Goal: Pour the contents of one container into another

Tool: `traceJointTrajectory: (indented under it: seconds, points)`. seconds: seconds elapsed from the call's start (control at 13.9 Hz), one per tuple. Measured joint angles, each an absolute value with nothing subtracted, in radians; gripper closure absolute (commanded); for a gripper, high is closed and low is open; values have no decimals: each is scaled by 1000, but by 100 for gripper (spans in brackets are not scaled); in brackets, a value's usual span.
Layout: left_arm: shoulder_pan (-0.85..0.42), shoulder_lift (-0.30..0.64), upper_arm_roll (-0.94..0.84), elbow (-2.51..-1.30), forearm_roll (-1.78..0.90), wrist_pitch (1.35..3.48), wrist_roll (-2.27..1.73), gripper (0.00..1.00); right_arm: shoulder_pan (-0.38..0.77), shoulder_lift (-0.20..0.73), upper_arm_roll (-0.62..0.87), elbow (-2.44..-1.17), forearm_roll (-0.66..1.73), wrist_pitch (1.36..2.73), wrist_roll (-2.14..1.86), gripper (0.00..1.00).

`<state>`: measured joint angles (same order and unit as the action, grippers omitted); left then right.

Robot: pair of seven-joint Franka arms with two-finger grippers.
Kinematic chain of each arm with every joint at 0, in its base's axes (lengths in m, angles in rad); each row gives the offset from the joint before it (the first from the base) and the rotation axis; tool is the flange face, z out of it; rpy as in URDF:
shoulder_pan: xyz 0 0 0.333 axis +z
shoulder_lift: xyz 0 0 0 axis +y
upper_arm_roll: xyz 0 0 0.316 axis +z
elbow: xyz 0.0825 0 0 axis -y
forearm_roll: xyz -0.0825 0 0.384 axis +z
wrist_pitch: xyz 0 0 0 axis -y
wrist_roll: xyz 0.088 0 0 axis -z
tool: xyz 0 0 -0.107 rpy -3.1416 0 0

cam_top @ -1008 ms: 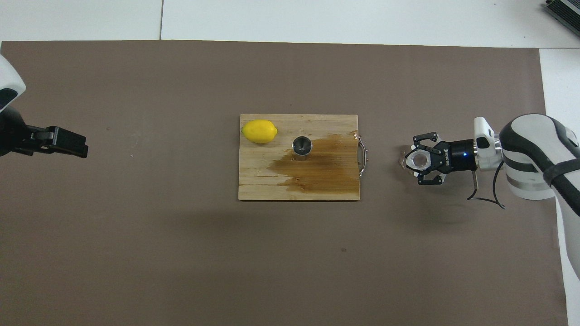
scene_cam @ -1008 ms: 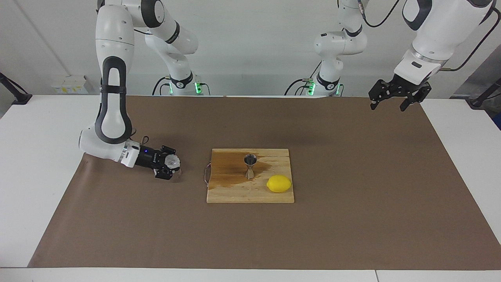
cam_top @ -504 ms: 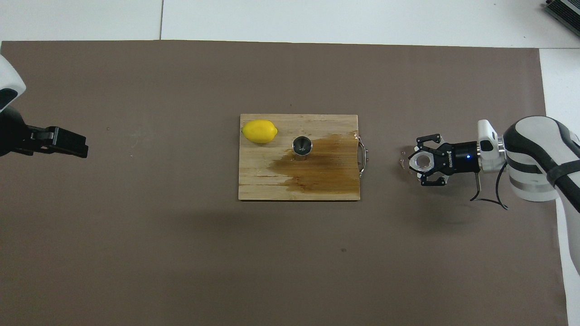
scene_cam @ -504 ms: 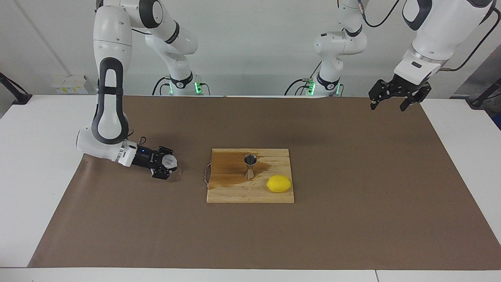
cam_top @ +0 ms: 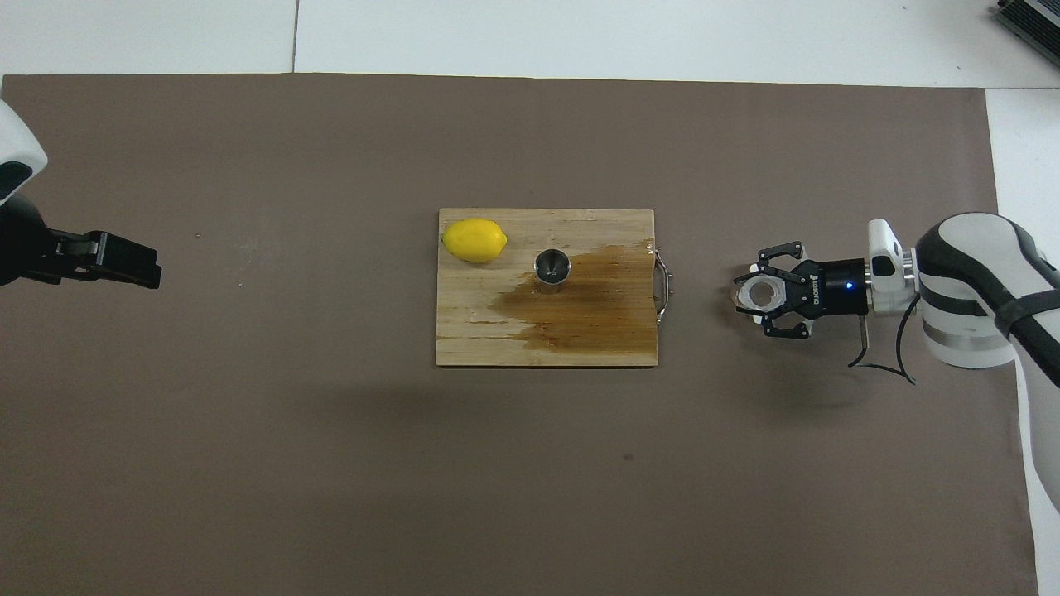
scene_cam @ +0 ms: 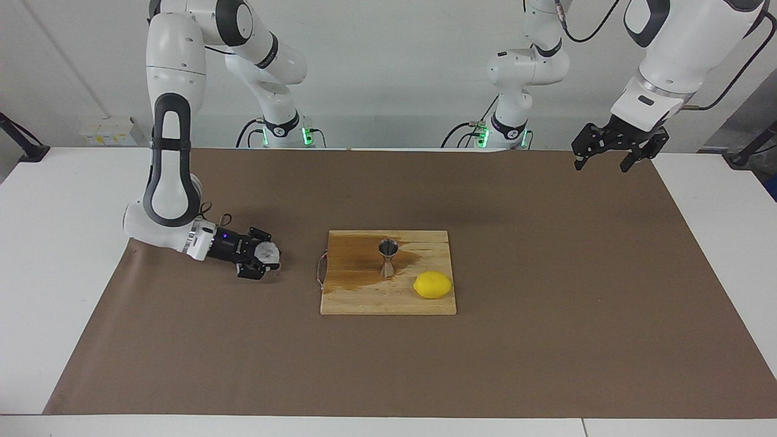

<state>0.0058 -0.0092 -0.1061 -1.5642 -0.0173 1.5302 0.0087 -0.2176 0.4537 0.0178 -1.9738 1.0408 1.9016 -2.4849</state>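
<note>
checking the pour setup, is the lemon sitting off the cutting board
No, the lemon lies on the cutting board, at a corner, beside the steel jigger.

Only readable txt: white lettering running along the black body of the right claw in the overhead view, looking like "ROBOTIQ" — small, letters hard to confirm. In the facing view the same claw is showing no legible txt. No labels, brands, nos. or signs are showing legibly on anything else in either view.
</note>
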Motion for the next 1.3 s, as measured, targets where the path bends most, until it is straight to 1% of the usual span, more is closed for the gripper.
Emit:
traceJointTrajectory:
  seconds: [0.58, 0.86, 1.08, 1.3]
  points:
    - [6, -9, -106, -1564, -17, 1530, 9, 0, -221, 454, 16, -1972, 1036, 1882, -2479, 0]
    - [6, -9, -106, -1564, -17, 1530, 9, 0, -247, 444, 13, -1950, 936, 1866, -2433, 0]
    - [6, -9, -106, -1564, -17, 1530, 9, 0, -258, 377, 13, -1921, 797, 1849, -2317, 0]
    - [6, -9, -106, -1564, -17, 1530, 9, 0, -253, 251, 17, -1910, 645, 1829, -2113, 0]
